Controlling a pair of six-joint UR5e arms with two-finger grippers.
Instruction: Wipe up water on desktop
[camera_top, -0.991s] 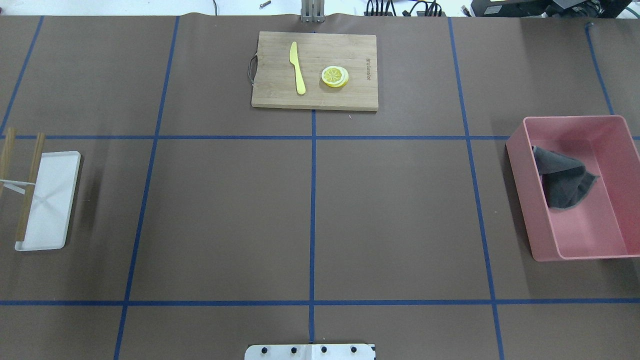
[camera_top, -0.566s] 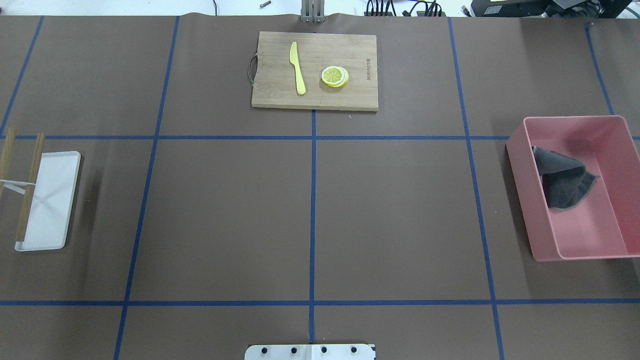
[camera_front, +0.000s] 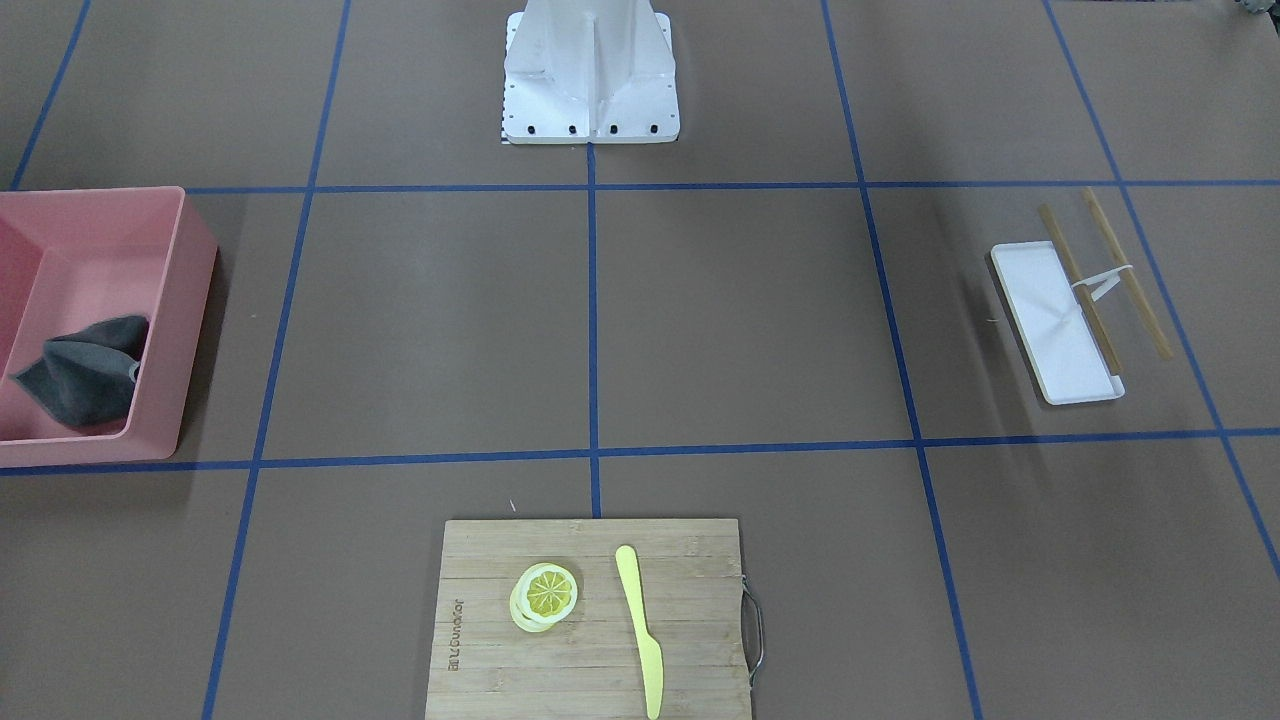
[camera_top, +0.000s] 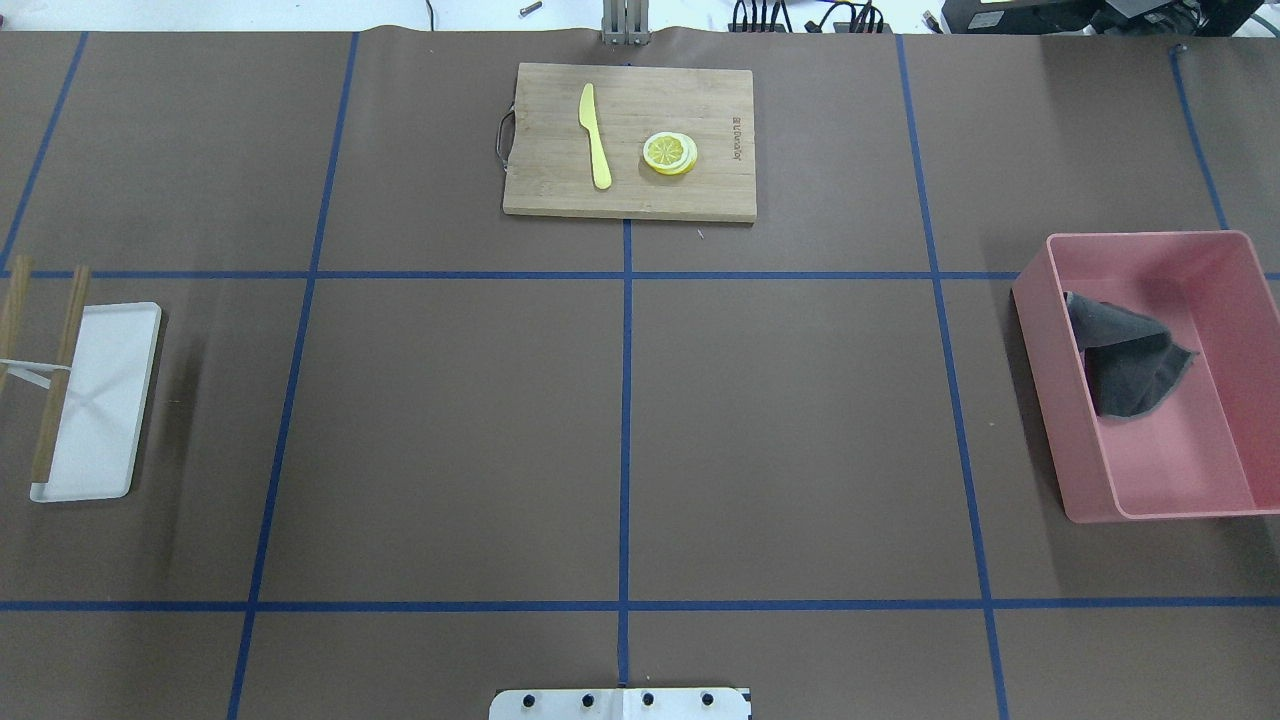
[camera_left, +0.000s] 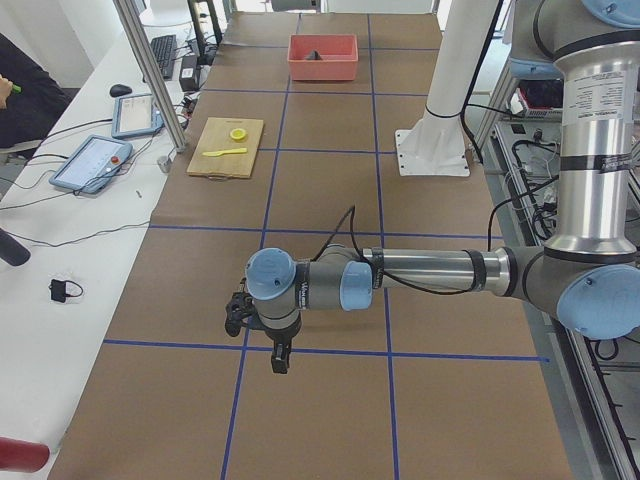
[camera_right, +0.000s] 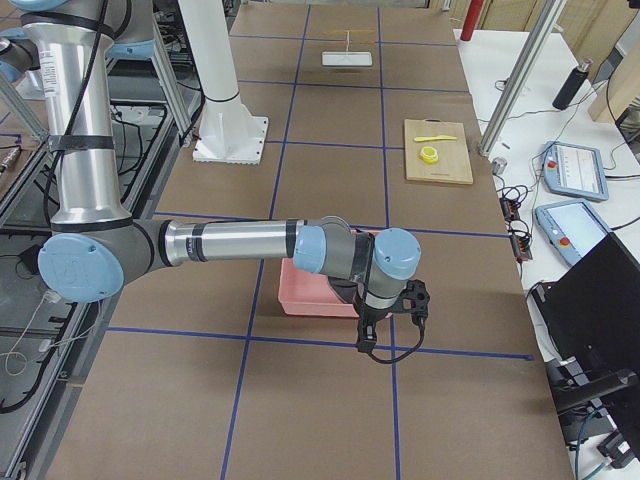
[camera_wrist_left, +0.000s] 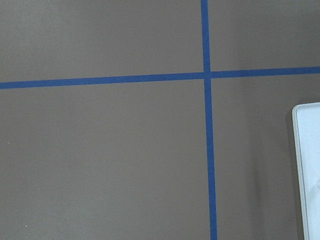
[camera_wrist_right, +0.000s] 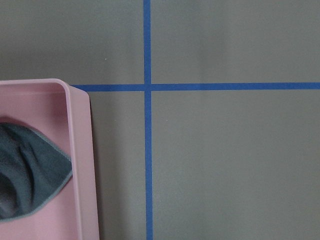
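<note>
One brown desktop (camera_top: 450, 430), gridded with blue tape, spans every view. At its edge farthest from the robot lies a bamboo cutting board (camera_top: 560, 190) bearing a yellow knife (camera_top: 595, 135) and lemon slices (camera_top: 669, 153). At the robot's right end, a pink bin (camera_top: 1055, 400) holds a crumpled grey cloth (camera_top: 1125, 360). At its left end, a white tray (camera_top: 110, 350) carries two wooden sticks (camera_top: 60, 370). The left gripper (camera_left: 258, 335) hangs above the left end and the right gripper (camera_right: 390, 315) by the bin; the finger spread of either cannot be told.
</note>
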